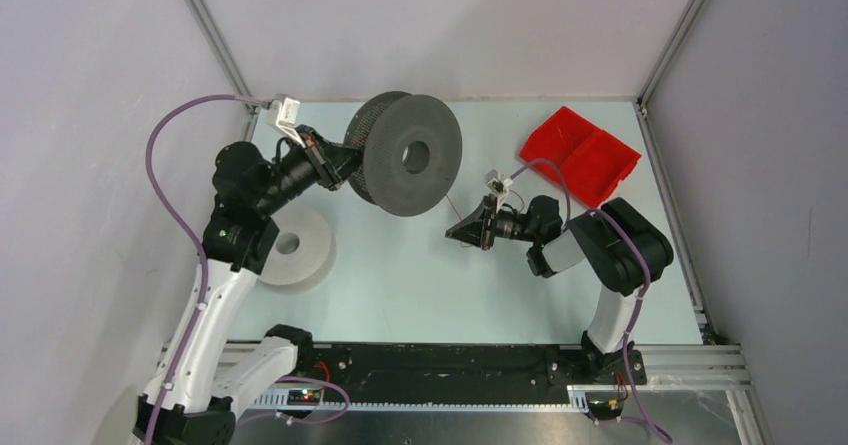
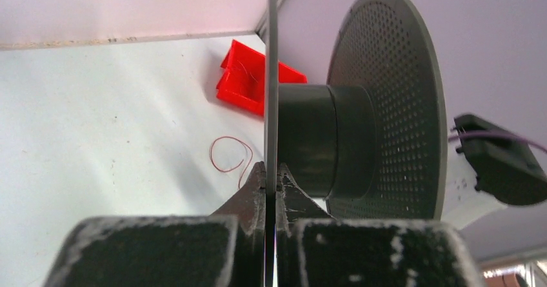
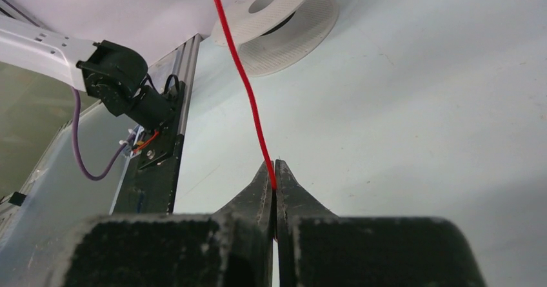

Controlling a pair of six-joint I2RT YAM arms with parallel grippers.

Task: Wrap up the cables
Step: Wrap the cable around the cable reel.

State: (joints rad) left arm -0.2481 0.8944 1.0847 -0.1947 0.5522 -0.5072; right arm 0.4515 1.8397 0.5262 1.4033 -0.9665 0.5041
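Right gripper (image 3: pixel 275 169) pinched on red cable (image 3: pixel 247 84), left gripper (image 2: pixel 271 171) clamped on grey spool (image 1: pixel 405 155) — winding in hand; next, cable to be led round hub (image 2: pixel 326 138).

Your top camera looks down from high behind the near edge over the whole table (image 1: pixel 420 295). The left wrist view sits tight against the dark spool (image 2: pixel 387 106), facing the red tray (image 2: pixel 248 84). The right wrist view skims low along the red cable (image 3: pixel 251 106) towards the white spool (image 3: pixel 277 16). Tray and both spools show from above too.
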